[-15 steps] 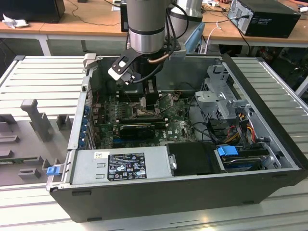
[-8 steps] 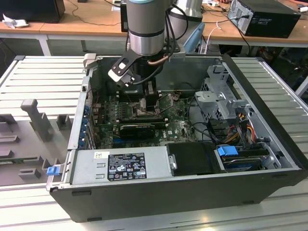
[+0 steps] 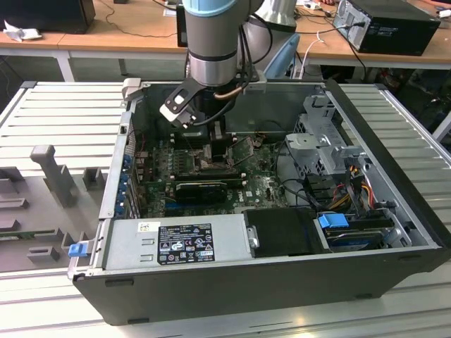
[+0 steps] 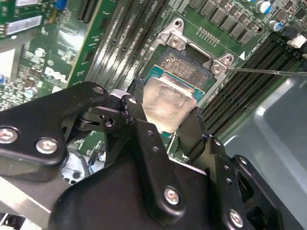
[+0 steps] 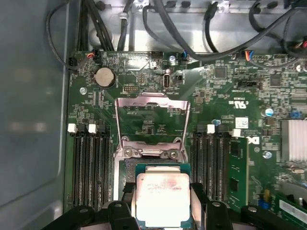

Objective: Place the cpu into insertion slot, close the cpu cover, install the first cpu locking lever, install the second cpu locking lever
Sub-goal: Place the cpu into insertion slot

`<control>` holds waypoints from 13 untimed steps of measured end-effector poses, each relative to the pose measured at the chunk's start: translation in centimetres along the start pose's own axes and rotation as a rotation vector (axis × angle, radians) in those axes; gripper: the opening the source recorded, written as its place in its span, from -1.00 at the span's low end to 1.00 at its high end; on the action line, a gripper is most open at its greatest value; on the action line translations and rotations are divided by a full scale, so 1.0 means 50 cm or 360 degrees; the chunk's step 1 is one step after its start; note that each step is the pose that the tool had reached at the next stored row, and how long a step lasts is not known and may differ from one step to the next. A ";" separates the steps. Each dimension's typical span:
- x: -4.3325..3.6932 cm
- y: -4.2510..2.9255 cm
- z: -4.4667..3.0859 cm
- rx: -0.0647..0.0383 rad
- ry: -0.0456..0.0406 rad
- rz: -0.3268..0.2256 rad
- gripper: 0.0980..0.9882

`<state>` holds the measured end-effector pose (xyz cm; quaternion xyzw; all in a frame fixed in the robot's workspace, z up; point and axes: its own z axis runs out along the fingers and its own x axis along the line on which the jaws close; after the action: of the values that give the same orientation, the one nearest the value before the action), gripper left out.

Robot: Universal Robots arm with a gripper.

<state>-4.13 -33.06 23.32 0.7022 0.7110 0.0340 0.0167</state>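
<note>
Room: lab w/ wooden tables point(image 3: 127, 35) along the back, cables and a black box point(image 3: 387, 24) on them. Work surface is a ribbed grey metal table point(image 3: 63, 113); grey fixture blocks point(image 3: 53, 172) sit on it at the exterior view's left.

PC case point(image 3: 282, 282) lies on its side on that table, side panel off, open face up. Inside:
- psu point(image 3: 176, 239) along the near edge
- drive cage point(image 3: 320, 141) at the exterior view's right, w/ coloured wiring by it
- green mobo point(image 3: 261, 186) on the case floor
- long black card point(image 3: 201, 189) lying across the mobo

Arm point(image 3: 211, 42) comes straight down into the case, over the far part of the mobo.

Gripper point(image 4: 163, 111) is clamped on the cpu point(image 4: 169, 100), one black finger on each of two opposite edges; same grasp in the first wrist view, gripper point(image 5: 163, 191) around cpu point(image 5: 163, 201).

Cpu is silver lid up, right over the insertion slot point(image 4: 184, 64). It covers the near part of the slot, and the far strip of dark contacts is exposed. It's not seated, just above.

Cpu cover point(image 5: 152, 102) is swung open, standing back off the slot at its hinge side; mobo is visible thru its window. Thin metal rod point(image 4: 268, 72) sticks out sideways from a slot corner bracket.

Black mem slots point(image 5: 86, 167) run on both sides of the slot. Coin cell point(image 5: 104, 76) is on the mobo beyond the cover.
</note>
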 end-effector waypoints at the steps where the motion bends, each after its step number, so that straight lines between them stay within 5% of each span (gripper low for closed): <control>1: 0.001 -0.001 0.004 0.0000 0.0000 0.0000 -0.01; 13: 0.014 -0.012 0.042 0.0000 -0.0002 0.0025 -0.01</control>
<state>-4.60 -32.32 21.21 0.7078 0.7054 0.0338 0.0169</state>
